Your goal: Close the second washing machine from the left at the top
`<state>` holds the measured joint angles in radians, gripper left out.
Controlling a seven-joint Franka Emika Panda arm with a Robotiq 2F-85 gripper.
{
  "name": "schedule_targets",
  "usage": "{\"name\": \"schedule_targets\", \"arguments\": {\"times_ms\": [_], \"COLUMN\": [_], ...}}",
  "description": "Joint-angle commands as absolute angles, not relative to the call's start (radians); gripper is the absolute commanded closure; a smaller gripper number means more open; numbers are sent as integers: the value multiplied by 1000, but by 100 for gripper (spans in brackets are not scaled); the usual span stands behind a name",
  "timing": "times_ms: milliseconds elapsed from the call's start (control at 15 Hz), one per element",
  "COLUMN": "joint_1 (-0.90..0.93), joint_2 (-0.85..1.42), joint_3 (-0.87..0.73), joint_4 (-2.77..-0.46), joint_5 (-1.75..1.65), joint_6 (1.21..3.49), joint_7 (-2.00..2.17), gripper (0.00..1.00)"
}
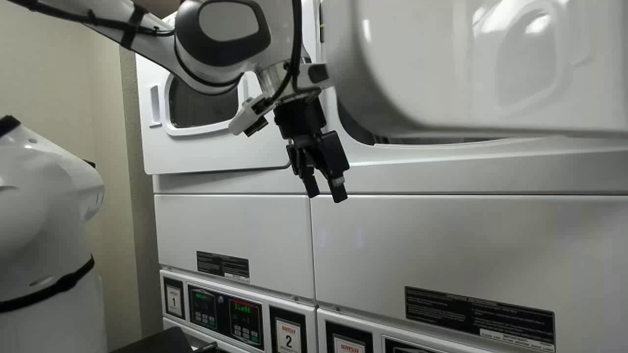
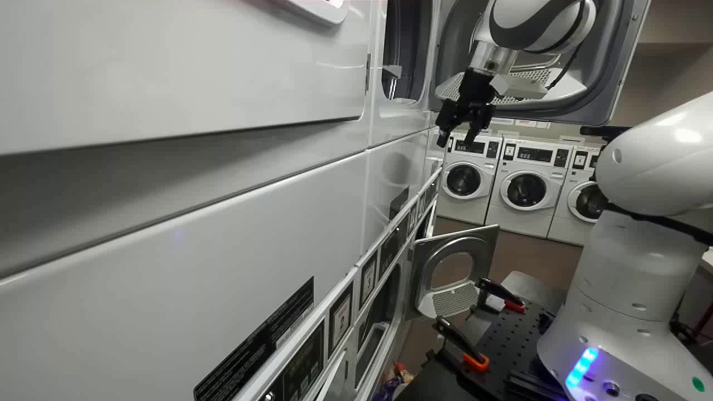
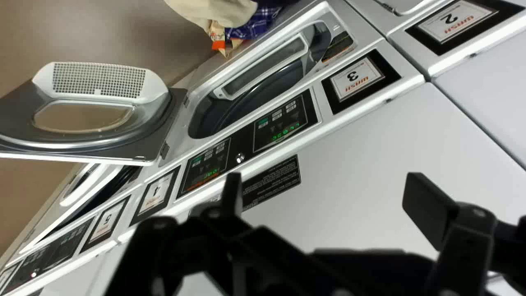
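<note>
The second top machine's door stands swung open. Its white outer face fills the upper right of an exterior view. Its grey inner side with a perforated lint plate shows behind my arm in an exterior view. Part of that machine's dark opening is visible beside it. My black gripper points down in front of the white panels, on the inner side of the door; it also shows in an exterior view. In the wrist view the gripper has its fingers wide apart with nothing between them. Any contact between arm and door cannot be told.
The leftmost top door is slightly ajar. A lower door stands open into the aisle; it also shows in the wrist view. A black board with orange clamps lies by the robot base. Cloth items lie low near the machines.
</note>
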<state>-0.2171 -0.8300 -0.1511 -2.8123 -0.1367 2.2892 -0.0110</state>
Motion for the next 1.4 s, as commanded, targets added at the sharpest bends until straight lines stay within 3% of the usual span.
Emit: {"name": "schedule_targets", "arguments": {"times_ms": [0,733,1333], "joint_1": [-222,-222,-240], "joint_2": [-828,-813,-1029], "joint_3": [-146,-146,-28], "joint_4": [-2822,-2847,-2758], "joint_5": [-131,-130,-294], "joint_6": [2279,2279,2364], "joint_7": [-15,-16,-16], "gripper": [0,0,0]}}
